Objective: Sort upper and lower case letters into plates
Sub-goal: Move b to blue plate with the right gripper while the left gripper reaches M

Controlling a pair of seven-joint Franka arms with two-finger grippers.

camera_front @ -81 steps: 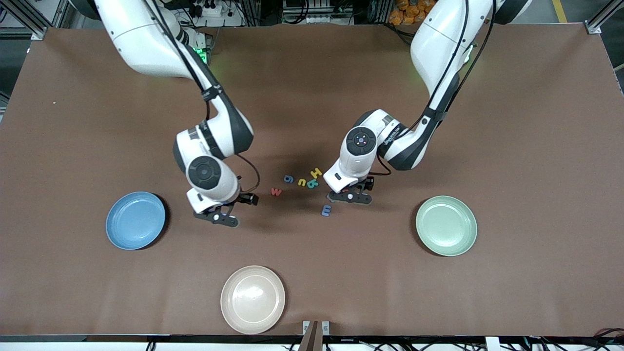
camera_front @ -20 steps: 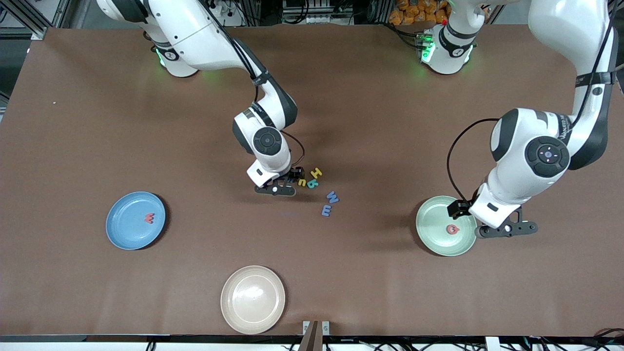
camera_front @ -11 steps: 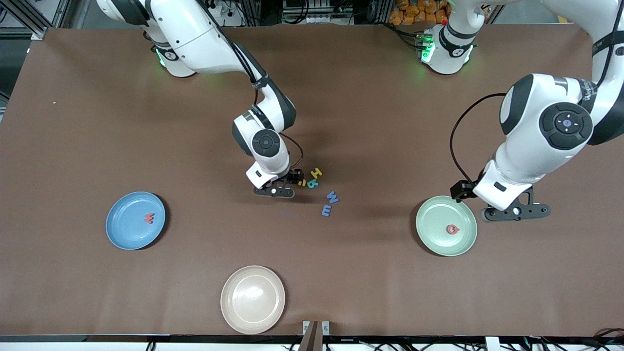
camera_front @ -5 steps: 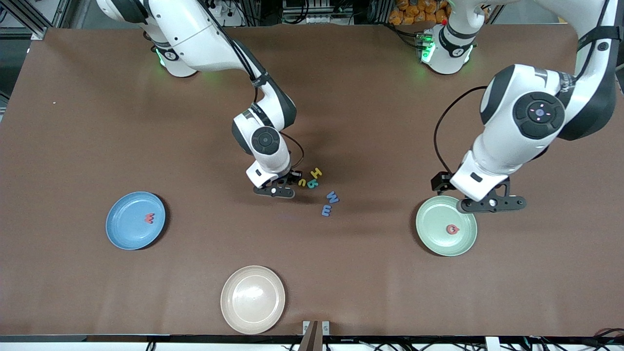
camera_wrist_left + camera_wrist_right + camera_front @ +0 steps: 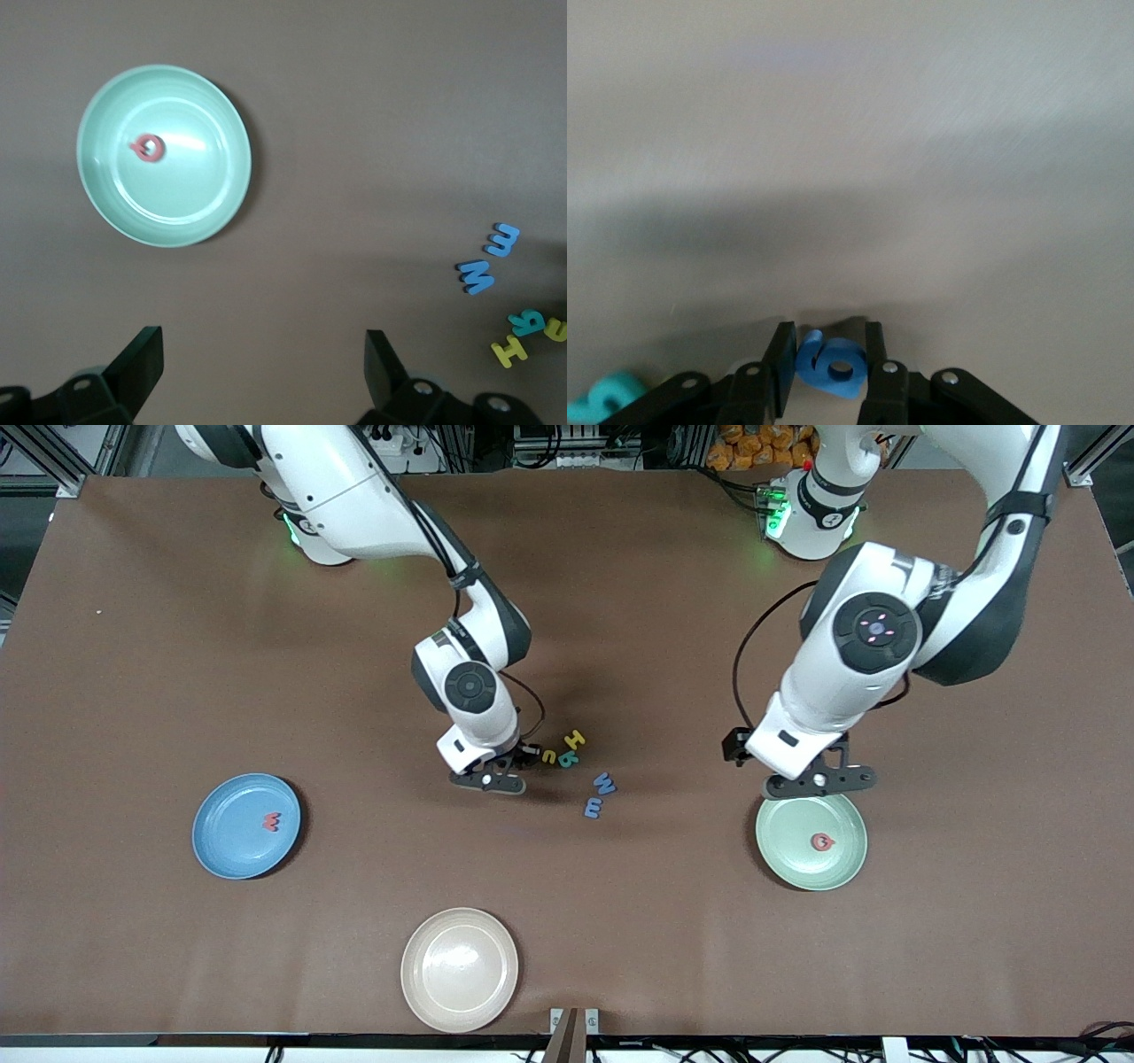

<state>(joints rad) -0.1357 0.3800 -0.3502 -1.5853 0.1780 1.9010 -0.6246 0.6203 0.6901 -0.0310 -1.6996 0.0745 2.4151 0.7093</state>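
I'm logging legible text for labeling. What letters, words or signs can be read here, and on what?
"H": yellow foam letter in the table's middle cluster.
"W": blue foam letter beside it.
"m": blue foam letter nearer the camera.
"W": red letter in the blue plate.
Other letters: reading uncertain. Arm print: too small.
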